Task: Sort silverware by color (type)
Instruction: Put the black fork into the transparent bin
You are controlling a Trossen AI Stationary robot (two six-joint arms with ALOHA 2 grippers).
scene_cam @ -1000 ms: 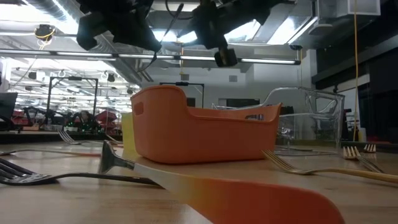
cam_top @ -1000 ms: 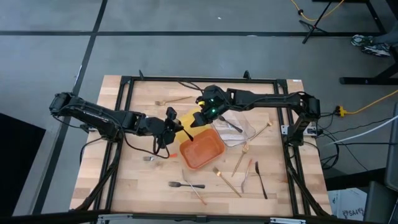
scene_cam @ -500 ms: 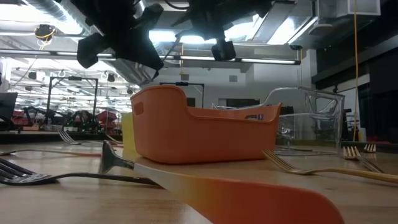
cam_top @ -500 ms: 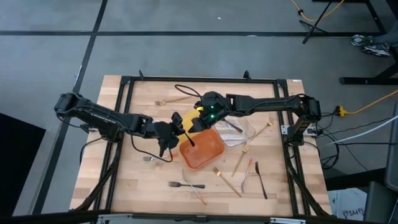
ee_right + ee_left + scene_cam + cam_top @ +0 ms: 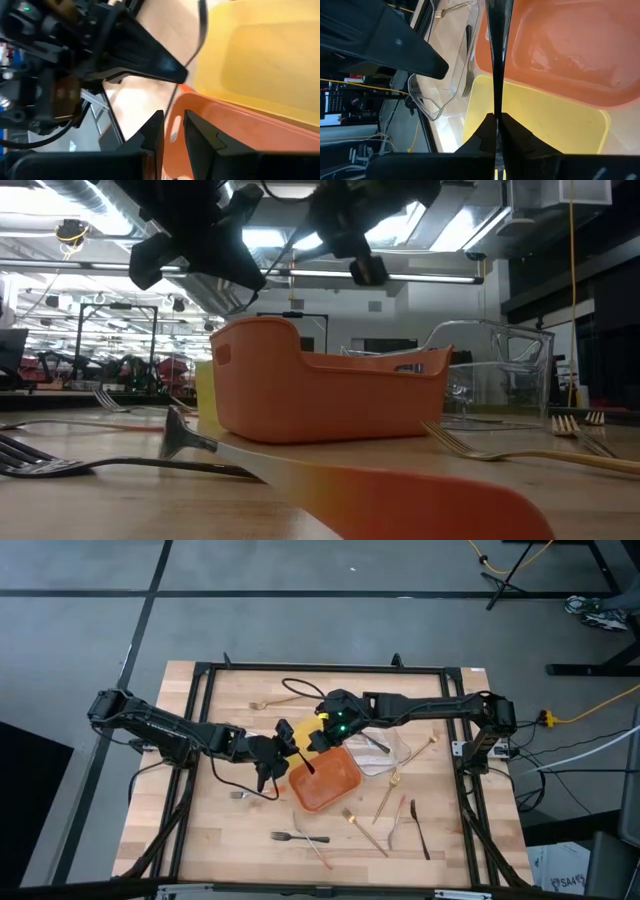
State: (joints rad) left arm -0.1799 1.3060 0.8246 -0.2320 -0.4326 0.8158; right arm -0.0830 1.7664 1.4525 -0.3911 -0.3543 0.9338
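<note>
My left gripper (image 5: 285, 747) is shut on a thin black utensil (image 5: 302, 762), which reaches out over the yellow tray (image 5: 535, 125) and the orange tray (image 5: 335, 785). My right gripper (image 5: 316, 740) hovers just beyond it over the same two trays. Its fingers (image 5: 173, 125) stand a little apart with nothing between them. More silverware lies flat on the table. There are gold forks (image 5: 385, 800), a black fork (image 5: 297, 837), a black piece (image 5: 420, 830) and an orange-handled piece (image 5: 318, 852). My left gripper pinches one end of the black utensil (image 5: 496, 112) between its two fingers. The shaft (image 5: 497, 55) runs straight on past the fingertips, in line with them. It slants down toward the table's right side, lifted clear. Its free end (image 5: 310, 772) hangs over the orange tray.
A clear tray (image 5: 392, 752) holding a utensil (image 5: 370, 743) stands right of the orange tray. A gold fork (image 5: 280, 700) lies near the far edge and another (image 5: 430, 745) at the right. A black cable (image 5: 300, 687) loops above the trays. The near left of the table is bare wood.
My left gripper has gone down and a little toward the orange tray with the black utensil, rolling slightly. It has kept still for the last half second. The utensil stays pinched and clear of the trays.
</note>
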